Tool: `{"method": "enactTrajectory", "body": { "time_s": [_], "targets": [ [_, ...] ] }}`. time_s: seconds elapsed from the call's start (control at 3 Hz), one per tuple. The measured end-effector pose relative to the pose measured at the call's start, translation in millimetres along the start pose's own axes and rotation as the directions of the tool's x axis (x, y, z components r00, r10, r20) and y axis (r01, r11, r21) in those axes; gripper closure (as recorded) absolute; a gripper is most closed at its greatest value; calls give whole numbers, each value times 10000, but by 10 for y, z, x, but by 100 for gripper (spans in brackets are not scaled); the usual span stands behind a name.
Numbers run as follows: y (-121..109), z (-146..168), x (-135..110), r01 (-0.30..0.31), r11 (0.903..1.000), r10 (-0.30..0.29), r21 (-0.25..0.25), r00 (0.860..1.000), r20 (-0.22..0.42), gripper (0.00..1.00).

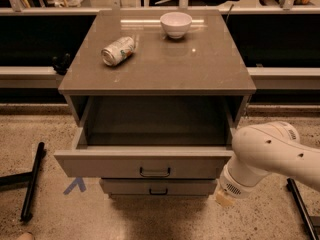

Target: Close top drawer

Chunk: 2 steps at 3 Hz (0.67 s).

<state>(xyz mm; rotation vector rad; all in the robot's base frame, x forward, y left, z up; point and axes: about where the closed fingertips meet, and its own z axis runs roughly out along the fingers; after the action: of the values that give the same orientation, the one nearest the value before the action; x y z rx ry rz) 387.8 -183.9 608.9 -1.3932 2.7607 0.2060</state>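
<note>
Top drawer [115,165] — wide grey-beige box with flat front and dark loop handle [154,172] — stands pulled out toward near, empty. Gripper [224,198] on white arm [270,151] sits low by its right near corner, likely lining up a push; grip state: can't tell.

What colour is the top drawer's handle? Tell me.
Dark, nearly black handle on the grey-beige top drawer, camera view. The claw hangs by its right front corner.

On the cabinet top [200,69] I log one white bowl [175,24] and one drink can [118,51] (lying on its side), apart. Speckled floor [150,224]: blue arrow mark [75,185].
</note>
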Motion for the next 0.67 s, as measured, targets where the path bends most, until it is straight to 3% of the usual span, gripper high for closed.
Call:
{"method": "enactTrajectory", "body": {
  "time_s": [0.33,0.67],
  "targets": [
    [-3,0,0,-5,10000,5,5,10000,1,100],
    [-297,7,-112,-107,9992,101,384,9998,178,100]
  ]
}}
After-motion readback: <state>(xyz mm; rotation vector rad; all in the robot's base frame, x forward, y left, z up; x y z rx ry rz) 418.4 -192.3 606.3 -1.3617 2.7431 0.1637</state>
